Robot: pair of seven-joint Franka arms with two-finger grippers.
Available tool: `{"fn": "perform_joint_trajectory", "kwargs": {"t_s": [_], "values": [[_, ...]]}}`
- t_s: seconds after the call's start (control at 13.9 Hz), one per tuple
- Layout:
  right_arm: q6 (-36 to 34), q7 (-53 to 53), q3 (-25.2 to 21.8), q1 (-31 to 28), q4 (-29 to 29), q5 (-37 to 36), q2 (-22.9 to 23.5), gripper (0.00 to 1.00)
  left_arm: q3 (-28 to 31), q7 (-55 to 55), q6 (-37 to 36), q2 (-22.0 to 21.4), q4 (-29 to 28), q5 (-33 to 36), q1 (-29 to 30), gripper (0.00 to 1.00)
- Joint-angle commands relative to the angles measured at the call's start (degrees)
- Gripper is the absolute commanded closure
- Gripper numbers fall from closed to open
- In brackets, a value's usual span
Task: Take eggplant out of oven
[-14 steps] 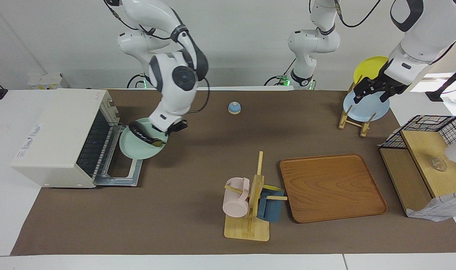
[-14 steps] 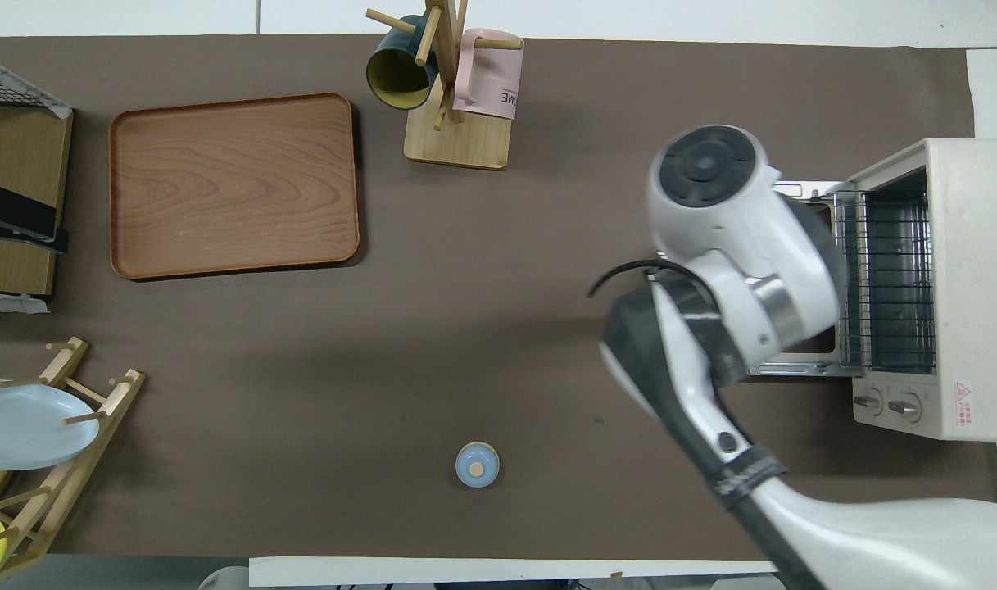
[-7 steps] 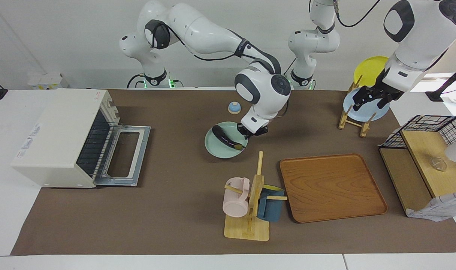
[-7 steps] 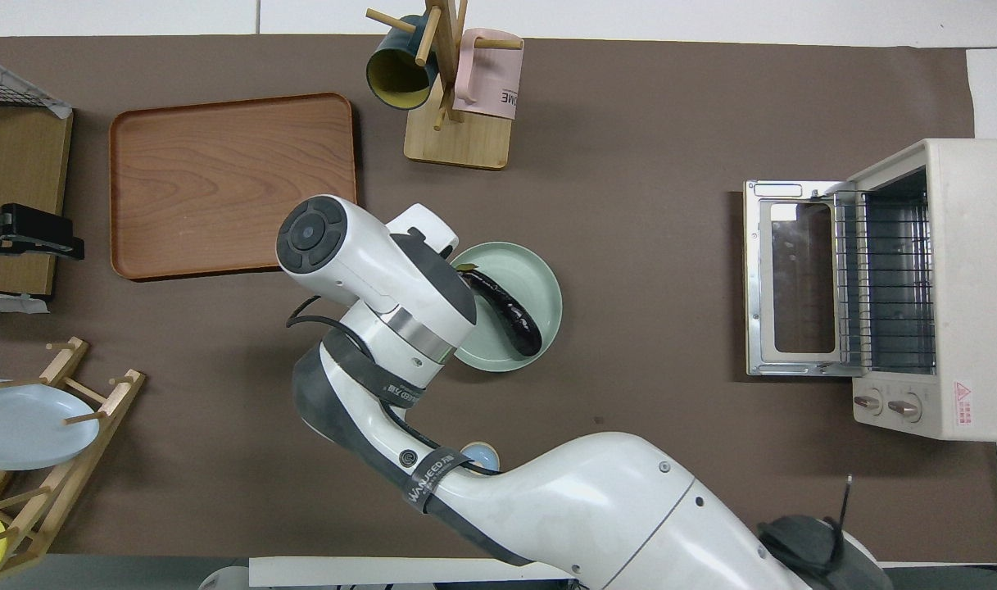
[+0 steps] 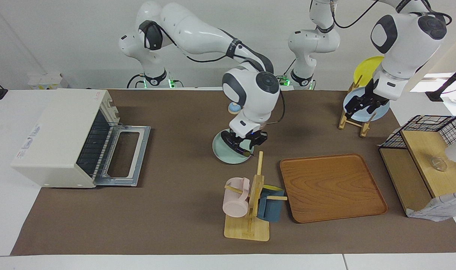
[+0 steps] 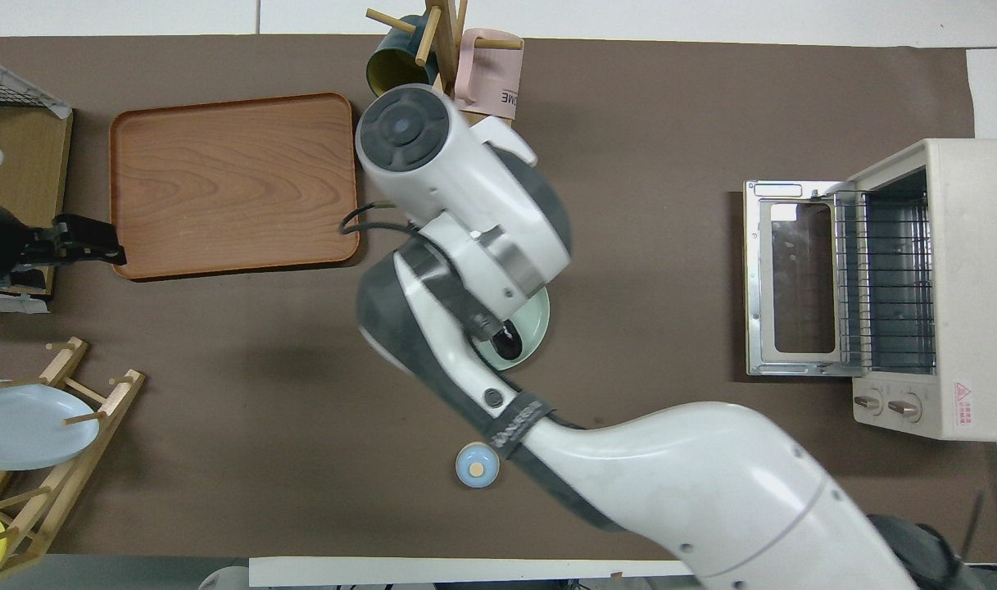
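Note:
The dark purple eggplant (image 5: 239, 150) lies on a pale green plate (image 5: 223, 153) that rests on the brown mat in the middle of the table, next to the mug rack. My right gripper (image 5: 245, 144) is over the plate and covers most of the eggplant. In the overhead view only one end of the eggplant (image 6: 508, 344) and part of the plate's rim (image 6: 537, 321) show under the arm. The cream-white oven (image 5: 63, 135) stands at the right arm's end, its door (image 5: 124, 157) folded down, its wire rack (image 6: 887, 279) bare. My left gripper (image 5: 358, 106) hangs near the plate rack.
A wooden mug rack (image 5: 250, 202) with a pink and a blue mug stands beside the plate. A wooden tray (image 5: 331, 187) lies beside that. A small blue bell (image 6: 476, 465) sits nearer the robots. A plate rack (image 5: 353, 120) and a black wire basket shelf (image 5: 430, 150) stand at the left arm's end.
My right arm carried the plate with the eggplant from the oven door to the middle of the table, then shifted from the plate's rim to over the eggplant. The left gripper drifted slightly.

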Motion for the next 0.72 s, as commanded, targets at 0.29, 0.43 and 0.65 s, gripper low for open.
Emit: {"fn": "perform_joint_trajectory", "kwargs": {"t_s": [0.29, 0.43, 0.65], "values": [[20.57, -23.54, 0.95, -22.41, -44.34, 0.21, -20.23, 0.99, -0.23, -43.23, 19.39, 10.56, -4.61, 0.17, -28.73, 0.0], [25.76, -24.16, 0.95, -24.09, -48.75, 0.13, -21.12, 1.0, -0.32, -49.34, 27.04, 16.63, -4.52, 0.09, -33.32, 0.0], [29.46, -24.78, 0.95, -25.77, -51.48, 0.12, -20.86, 1.0, -0.32, -52.5, 30.24, 23.84, -0.76, -0.44, -36.76, 0.0]]}}
